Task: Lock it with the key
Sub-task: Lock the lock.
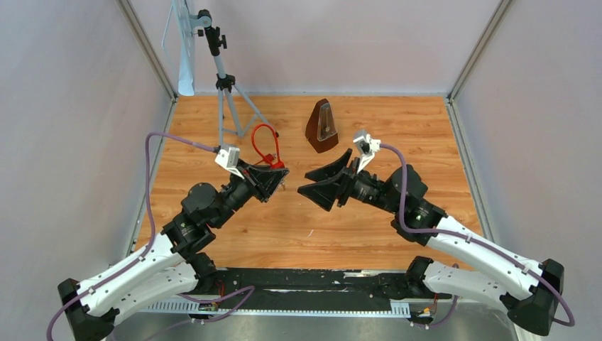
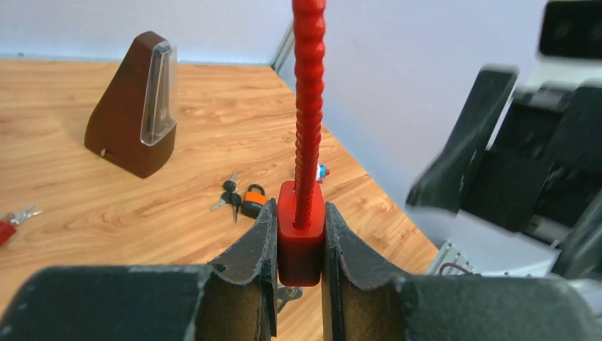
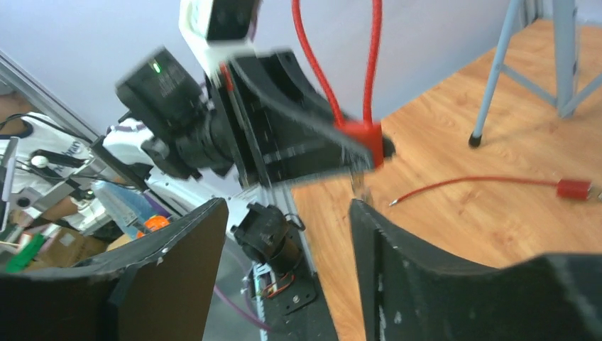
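My left gripper (image 1: 279,174) is shut on the red body of a cable lock (image 2: 301,241) and holds it above the table. Its red cable (image 2: 309,106) rises in a loop (image 1: 264,142). A silver key (image 2: 287,295) hangs under the lock body, mostly hidden by the fingers. My right gripper (image 1: 304,182) is open and empty. It faces the lock from the right, a short gap away. In the right wrist view the held lock (image 3: 362,135) sits ahead of the open right gripper (image 3: 287,213), with the key a blur below it.
A brown metronome (image 1: 323,126) stands behind the grippers. A tripod (image 1: 223,85) stands at the back left. An orange padlock with keys (image 2: 252,200) lies on the table. A second red cable lock (image 3: 573,188) lies near the tripod leg (image 3: 497,71).
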`<state>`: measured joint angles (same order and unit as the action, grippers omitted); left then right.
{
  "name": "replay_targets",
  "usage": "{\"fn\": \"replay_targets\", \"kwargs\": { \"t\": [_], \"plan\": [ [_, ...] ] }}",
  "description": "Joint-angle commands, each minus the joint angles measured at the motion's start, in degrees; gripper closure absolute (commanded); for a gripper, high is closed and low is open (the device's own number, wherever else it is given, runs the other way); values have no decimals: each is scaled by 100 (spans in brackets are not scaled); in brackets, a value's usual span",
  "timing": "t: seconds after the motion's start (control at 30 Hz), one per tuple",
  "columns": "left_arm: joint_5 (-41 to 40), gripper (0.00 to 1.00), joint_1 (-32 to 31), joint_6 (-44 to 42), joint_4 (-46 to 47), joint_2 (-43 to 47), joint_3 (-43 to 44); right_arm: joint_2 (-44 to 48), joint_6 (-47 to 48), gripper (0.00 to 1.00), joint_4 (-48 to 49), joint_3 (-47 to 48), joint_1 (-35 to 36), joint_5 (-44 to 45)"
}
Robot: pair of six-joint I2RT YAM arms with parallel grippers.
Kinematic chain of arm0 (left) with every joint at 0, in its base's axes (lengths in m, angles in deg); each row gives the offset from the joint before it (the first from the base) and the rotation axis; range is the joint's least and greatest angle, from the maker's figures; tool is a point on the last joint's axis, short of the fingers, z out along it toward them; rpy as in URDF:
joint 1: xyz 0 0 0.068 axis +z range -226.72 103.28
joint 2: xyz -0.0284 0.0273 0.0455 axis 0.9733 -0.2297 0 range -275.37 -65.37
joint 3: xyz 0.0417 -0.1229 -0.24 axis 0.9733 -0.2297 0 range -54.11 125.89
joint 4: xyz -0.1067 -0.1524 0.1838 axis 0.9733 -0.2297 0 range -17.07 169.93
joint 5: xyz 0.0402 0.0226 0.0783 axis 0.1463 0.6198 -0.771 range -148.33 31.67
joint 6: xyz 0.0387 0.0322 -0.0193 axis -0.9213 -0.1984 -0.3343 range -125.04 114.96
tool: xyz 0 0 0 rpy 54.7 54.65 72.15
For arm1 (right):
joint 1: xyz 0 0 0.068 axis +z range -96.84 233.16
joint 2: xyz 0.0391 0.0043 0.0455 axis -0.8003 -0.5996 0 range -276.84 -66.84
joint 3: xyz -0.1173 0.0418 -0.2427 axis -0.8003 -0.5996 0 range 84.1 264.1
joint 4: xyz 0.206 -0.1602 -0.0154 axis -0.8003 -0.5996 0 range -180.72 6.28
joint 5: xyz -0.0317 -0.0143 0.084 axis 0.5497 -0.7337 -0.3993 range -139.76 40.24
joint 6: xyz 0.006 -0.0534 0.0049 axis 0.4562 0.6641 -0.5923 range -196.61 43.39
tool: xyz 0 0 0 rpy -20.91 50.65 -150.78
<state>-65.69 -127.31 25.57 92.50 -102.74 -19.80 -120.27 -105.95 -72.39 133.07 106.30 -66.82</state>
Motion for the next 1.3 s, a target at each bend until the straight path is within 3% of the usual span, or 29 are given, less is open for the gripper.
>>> {"fn": "replay_targets", "kwargs": {
  "t": [0.0, 0.07, 0.13, 0.37, 0.47, 0.77, 1.07, 1.27],
  "plan": [
    [-427, 100, 14, 673, -852, -129, 973, 152, -1321, 38, 1426, -1158, 23, -16],
    [-413, 100, 21, 870, -1158, -197, 1151, 63, -1829, 40, 2208, -1585, 22, -126],
    [-337, 100, 20, 1061, -1222, -193, 1198, -90, -1918, 38, 2368, -1599, 20, -232],
    [6, 100, 18, 1712, -1183, 128, 1137, -446, -2094, 20, 3057, -1523, 20, -265],
    [199, 100, 18, 1834, -1127, 163, 1152, -662, -2081, 19, 3327, -1326, 12, -468],
    [1162, 100, 16, 1855, -707, -27, 1291, -1175, -2027, 31, 3741, -693, -18, -1045],
    [1387, 100, 15, 1967, -421, -94, 1316, -1359, -2210, 50, 3757, -530, -41, -1251],
    [1426, 100, 21, 2031, -284, -69, 1307, -1313, -2264, 45, 4093, -762, -41, -1370]
  ]
}}
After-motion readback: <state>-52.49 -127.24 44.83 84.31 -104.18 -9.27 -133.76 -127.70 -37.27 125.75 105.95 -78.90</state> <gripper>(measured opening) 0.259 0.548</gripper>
